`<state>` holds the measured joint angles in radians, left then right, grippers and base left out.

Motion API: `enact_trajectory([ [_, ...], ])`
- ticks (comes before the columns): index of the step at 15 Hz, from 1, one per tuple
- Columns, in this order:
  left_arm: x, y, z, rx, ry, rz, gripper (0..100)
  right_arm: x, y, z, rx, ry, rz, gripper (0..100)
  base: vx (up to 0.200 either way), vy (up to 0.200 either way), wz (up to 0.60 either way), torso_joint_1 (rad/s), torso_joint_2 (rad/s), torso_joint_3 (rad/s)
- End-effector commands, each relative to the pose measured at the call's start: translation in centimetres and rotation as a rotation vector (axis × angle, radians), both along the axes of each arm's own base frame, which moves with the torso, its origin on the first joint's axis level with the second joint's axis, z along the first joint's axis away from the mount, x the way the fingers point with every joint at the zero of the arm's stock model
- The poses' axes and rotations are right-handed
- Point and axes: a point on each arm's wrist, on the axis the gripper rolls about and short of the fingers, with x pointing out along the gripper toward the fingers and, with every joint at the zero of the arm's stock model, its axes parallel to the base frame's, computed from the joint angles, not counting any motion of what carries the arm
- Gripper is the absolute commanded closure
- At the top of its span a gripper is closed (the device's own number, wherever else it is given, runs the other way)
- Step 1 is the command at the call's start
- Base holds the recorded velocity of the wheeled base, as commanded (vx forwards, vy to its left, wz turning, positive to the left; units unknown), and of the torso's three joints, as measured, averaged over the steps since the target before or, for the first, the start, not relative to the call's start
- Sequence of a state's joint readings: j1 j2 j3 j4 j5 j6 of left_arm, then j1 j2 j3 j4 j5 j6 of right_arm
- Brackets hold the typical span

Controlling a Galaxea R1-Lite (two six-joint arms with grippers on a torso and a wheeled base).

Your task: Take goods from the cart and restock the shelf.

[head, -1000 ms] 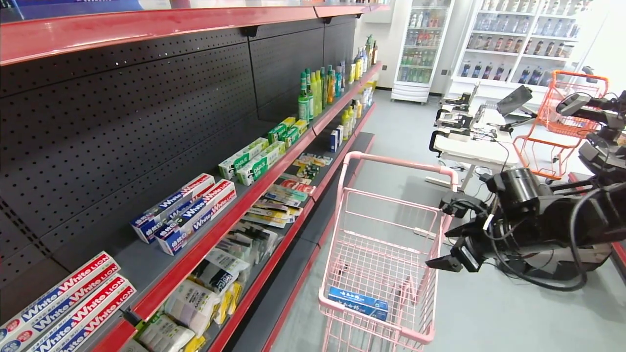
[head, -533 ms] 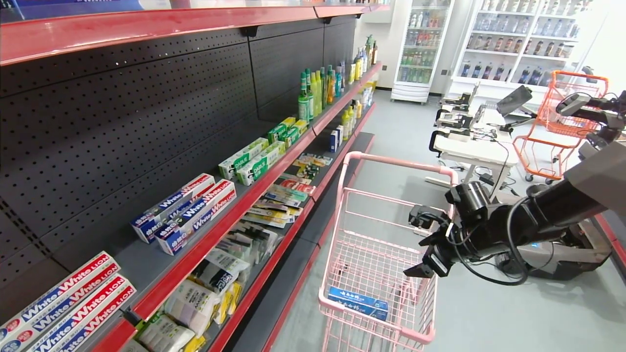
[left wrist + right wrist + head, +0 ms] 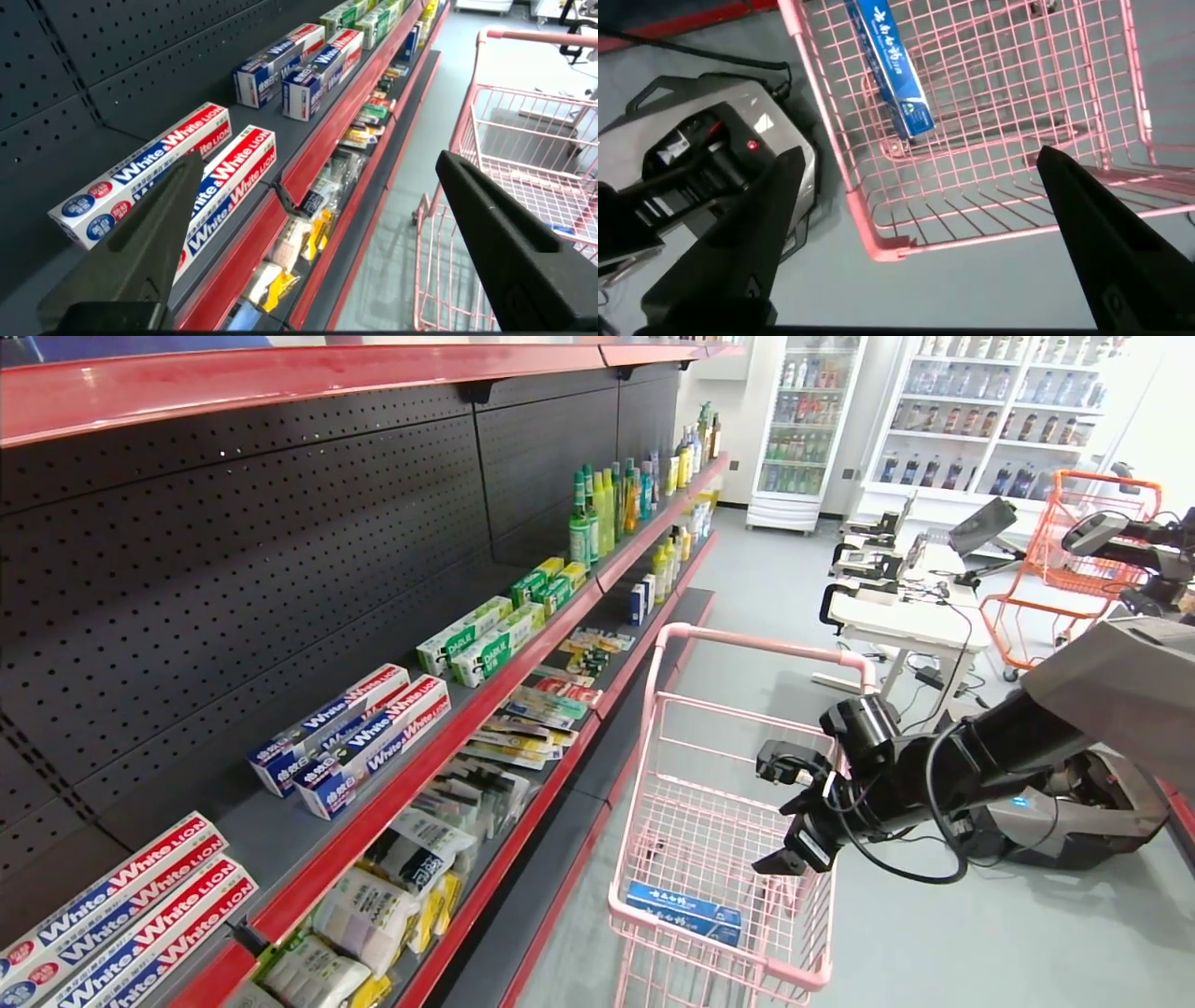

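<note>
A pink wire cart [image 3: 653, 775] stands beside the red-edged shelf [image 3: 420, 767]. One blue box [image 3: 683, 912] lies at the near end of the basket floor, seen as the blue box [image 3: 895, 65] in the right wrist view. My right gripper [image 3: 773, 817] hangs open above the basket, just inside the right rim, above and right of the box and not touching it. Red-and-white toothpaste boxes [image 3: 121, 896] and a second pile [image 3: 364, 728] lie on the shelf. My left gripper [image 3: 320, 163] is open with nothing in it, by the near toothpaste boxes [image 3: 177, 168] and left of the cart [image 3: 523, 121].
Green boxes [image 3: 476, 639] and bottles [image 3: 607, 509] fill the shelf farther along. Packets [image 3: 448, 821] crowd the lower shelf. A white table [image 3: 896, 616] and an orange cart [image 3: 1074, 560] stand behind. Grey floor lies open to the cart's right.
My right arm has swung left, carrying the open gripper from outside the cart's right rim to above the basket. The blue box has not moved.
</note>
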<state>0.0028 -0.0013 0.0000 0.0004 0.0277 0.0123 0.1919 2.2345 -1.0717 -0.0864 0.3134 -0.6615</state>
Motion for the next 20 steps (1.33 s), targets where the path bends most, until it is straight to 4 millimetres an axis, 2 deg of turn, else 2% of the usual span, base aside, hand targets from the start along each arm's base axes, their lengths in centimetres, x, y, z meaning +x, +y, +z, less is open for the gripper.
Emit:
enact_trajectory([
  [1, 0.0, 0.0, 0.0, 0.000, 0.001, 0.002, 0, 0.5, -0.1, -0.3, -0.008, -0.013, 0.016, 0, 0.000, 0.000, 0.00, -0.066, 0.14, 0.076],
  [4, 0.0, 0.0, 0.0, 0.000, 0.001, 0.002, 0, 1.2, -0.4, -0.5, -0.030, -0.040, 0.054, 0, 0.000, 0.000, 0.00, -0.071, 0.16, 0.077],
  [8, 0.0, 0.0, 0.0, 0.000, 0.001, 0.000, 0, 1.8, 0.4, -1.4, -0.030, -0.035, 0.073, 0, 0.000, 0.000, 0.00, -0.071, 0.16, 0.090],
  [20, 0.0, 0.0, 0.0, 0.000, 0.001, 0.002, 0, 1.8, 1.5, -2.9, -0.031, -0.009, 0.106, 0, 0.000, 0.000, 0.00, -0.087, 0.19, 0.102],
])
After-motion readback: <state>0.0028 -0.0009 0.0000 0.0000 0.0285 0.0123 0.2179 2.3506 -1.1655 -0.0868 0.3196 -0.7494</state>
